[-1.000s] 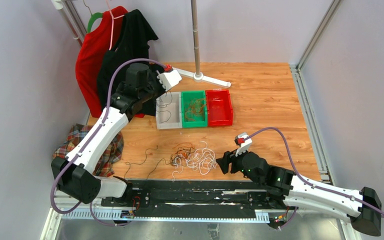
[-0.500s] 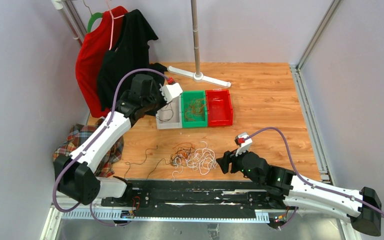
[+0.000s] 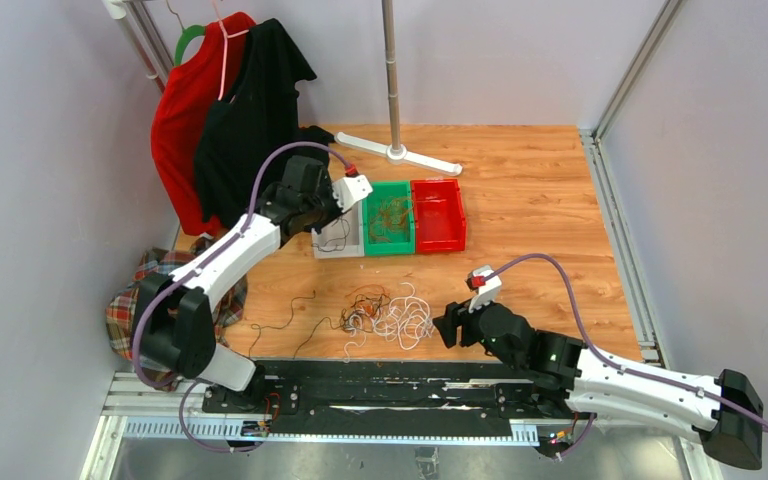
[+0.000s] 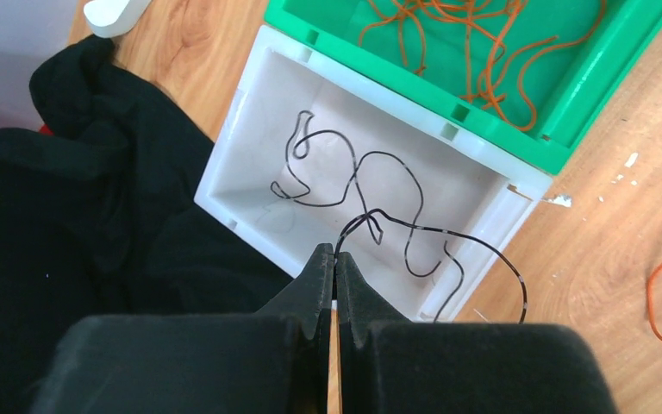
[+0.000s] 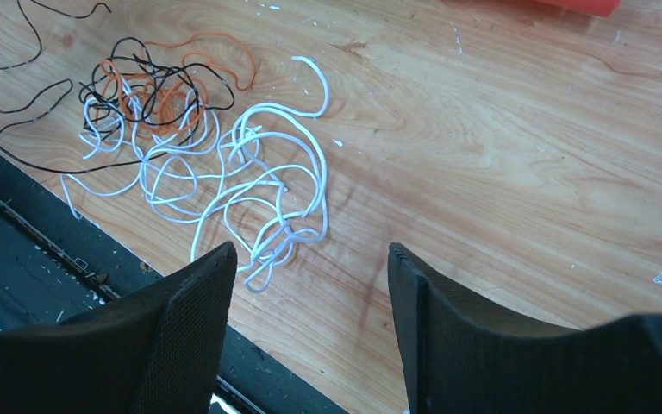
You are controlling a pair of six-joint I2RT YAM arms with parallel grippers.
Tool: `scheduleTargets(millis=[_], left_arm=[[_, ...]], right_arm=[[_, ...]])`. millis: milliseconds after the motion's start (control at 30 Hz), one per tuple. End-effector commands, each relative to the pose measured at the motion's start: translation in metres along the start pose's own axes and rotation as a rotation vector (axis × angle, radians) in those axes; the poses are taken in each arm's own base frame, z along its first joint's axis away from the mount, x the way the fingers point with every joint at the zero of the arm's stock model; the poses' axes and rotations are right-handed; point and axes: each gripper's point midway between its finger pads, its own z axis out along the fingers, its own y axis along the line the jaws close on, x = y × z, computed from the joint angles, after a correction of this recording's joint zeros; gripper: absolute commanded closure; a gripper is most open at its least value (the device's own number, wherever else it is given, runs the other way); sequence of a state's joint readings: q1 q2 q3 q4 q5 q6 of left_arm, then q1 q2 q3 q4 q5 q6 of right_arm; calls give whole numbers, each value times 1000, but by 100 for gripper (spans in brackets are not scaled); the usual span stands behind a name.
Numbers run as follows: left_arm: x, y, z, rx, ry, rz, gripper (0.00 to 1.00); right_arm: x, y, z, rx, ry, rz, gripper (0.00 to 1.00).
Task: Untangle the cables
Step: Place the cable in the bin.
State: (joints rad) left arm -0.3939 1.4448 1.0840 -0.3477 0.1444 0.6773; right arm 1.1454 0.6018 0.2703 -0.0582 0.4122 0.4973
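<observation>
A tangle of white, orange and black cables [image 3: 385, 315] lies on the wooden table near its front edge, also seen in the right wrist view [image 5: 181, 129]. My right gripper [image 5: 310, 250] stands open just right of the tangle, low over bare wood [image 3: 447, 325]. My left gripper [image 4: 334, 250] is shut on a thin black cable [image 4: 414, 228]. That cable trails from the fingertips down into the white bin [image 4: 250, 138], and one loop of it hangs over the bin's near corner. In the green bin [image 3: 387, 218] lie orange cables [image 4: 474, 52].
A red bin [image 3: 438, 215] stands right of the green one. A loose black cable [image 3: 285, 315] lies left of the tangle. Black cloth [image 4: 78, 190] is by the white bin, a stand's base [image 3: 400, 153] behind the bins, plaid cloth [image 3: 160, 290] at left.
My left arm has moved down, lowering the black cable over the white bin. The right arm and the tangle have not moved.
</observation>
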Motion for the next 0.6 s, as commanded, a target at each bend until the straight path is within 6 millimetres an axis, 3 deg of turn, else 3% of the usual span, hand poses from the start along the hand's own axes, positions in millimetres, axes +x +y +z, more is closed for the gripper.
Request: scheduleTargets(millis=[0, 100, 467, 567], left_arm=[[-19, 29, 9, -82, -37, -11, 100], [-20, 37, 19, -97, -28, 4, 99], [8, 60, 73, -188, 57, 59, 100], [6, 69, 81, -222, 42, 62, 100]], right_arm=[[-12, 3, -1, 6, -21, -15, 36], [-11, 4, 0, 8, -17, -21, 35], [-11, -3, 5, 53, -22, -53, 36], [-12, -3, 6, 56, -21, -62, 36]])
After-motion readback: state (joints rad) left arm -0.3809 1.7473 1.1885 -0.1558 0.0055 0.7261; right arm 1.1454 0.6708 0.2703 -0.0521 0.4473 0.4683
